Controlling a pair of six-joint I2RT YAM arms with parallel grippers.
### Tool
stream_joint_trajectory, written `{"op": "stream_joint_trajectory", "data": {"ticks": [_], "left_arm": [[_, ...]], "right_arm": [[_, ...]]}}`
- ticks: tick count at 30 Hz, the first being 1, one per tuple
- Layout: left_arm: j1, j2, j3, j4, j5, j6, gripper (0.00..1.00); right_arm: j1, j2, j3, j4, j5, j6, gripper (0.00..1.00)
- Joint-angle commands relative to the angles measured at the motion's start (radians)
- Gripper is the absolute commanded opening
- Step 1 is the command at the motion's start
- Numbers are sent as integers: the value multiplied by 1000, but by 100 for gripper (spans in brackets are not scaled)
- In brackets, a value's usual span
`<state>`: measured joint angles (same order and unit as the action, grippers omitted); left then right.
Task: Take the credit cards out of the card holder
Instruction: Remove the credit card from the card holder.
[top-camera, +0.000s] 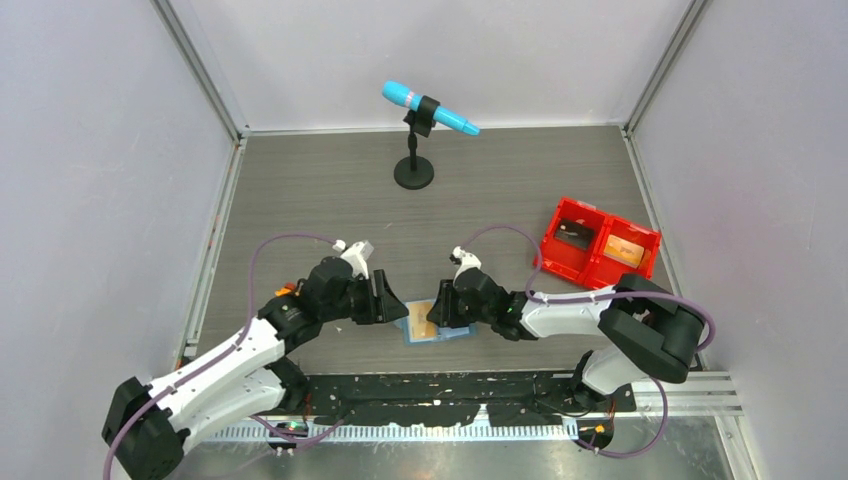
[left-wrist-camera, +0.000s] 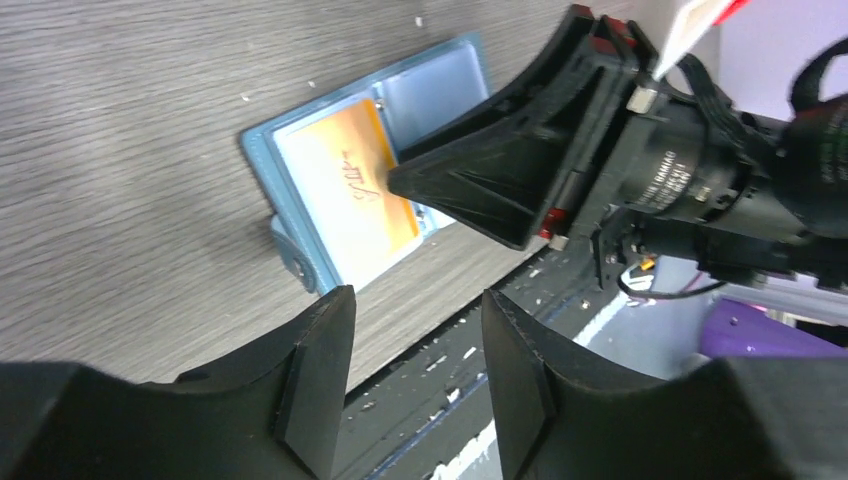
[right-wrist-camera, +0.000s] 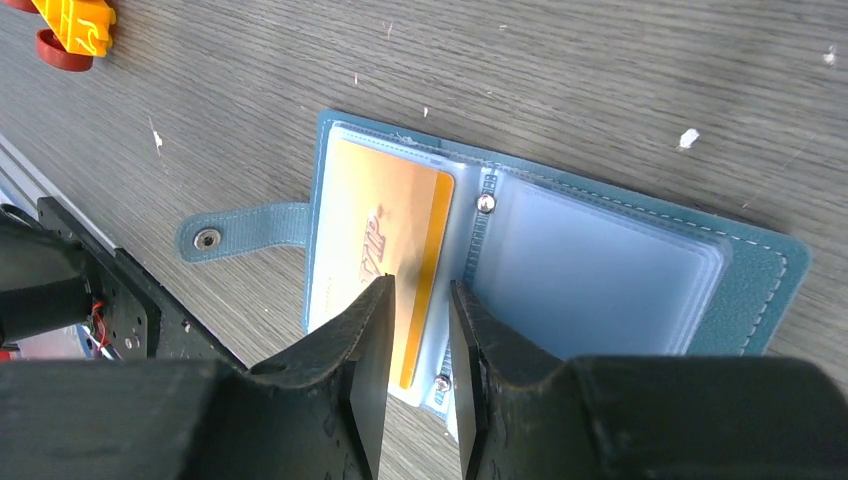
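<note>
Reaching for the first card is judged the step in hand; nothing is out of the pockets yet. The card holder (top-camera: 437, 325) is laid open flat on the table, and all places are given from it.

- The right gripper (right-wrist-camera: 418, 285) is poised over the holder beside its spine. Its fingers are drawn close with a narrow slit between them, astride the inner edge of the orange-gold credit card (right-wrist-camera: 380, 240). Nothing is seen clamped.
- The card is lodged in the clear sleeve on the holder's strap side.
- The left gripper (left-wrist-camera: 418, 295) is held just off the holder's strap-side edge, fingers spread and empty.

Next move, as judged: the card's exposed edge must be caught and slid from its sleeve while the holder is pinned, or the whole holder may be dragged along.

Count:
- One card holder.
- One card confirmed; the opposite sleeves look empty, and more cards cannot be ruled out.
- Two grippers.
- One red bin (top-camera: 600, 245), well apart from the holder.
</note>
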<state>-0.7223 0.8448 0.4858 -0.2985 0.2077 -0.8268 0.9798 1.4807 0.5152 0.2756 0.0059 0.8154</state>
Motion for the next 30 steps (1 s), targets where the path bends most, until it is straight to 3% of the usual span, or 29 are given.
{"op": "stream_joint_trajectory", "data": {"ticks": [1, 7, 19, 30], "left_arm": [[-11, -15, 25, 50, 58, -24, 48], [-11, 99, 12, 144, 101, -4, 40], [-11, 318, -42, 244, 40, 26, 27], [-11, 393, -53, 243, -19, 56, 22]], "right_arm": [[5, -36, -18, 24, 25, -8, 34], [5, -50, -30, 32, 24, -7, 34], [5, -49, -42, 43, 22, -3, 34], [5, -45, -29, 38, 15, -9, 33]]}}
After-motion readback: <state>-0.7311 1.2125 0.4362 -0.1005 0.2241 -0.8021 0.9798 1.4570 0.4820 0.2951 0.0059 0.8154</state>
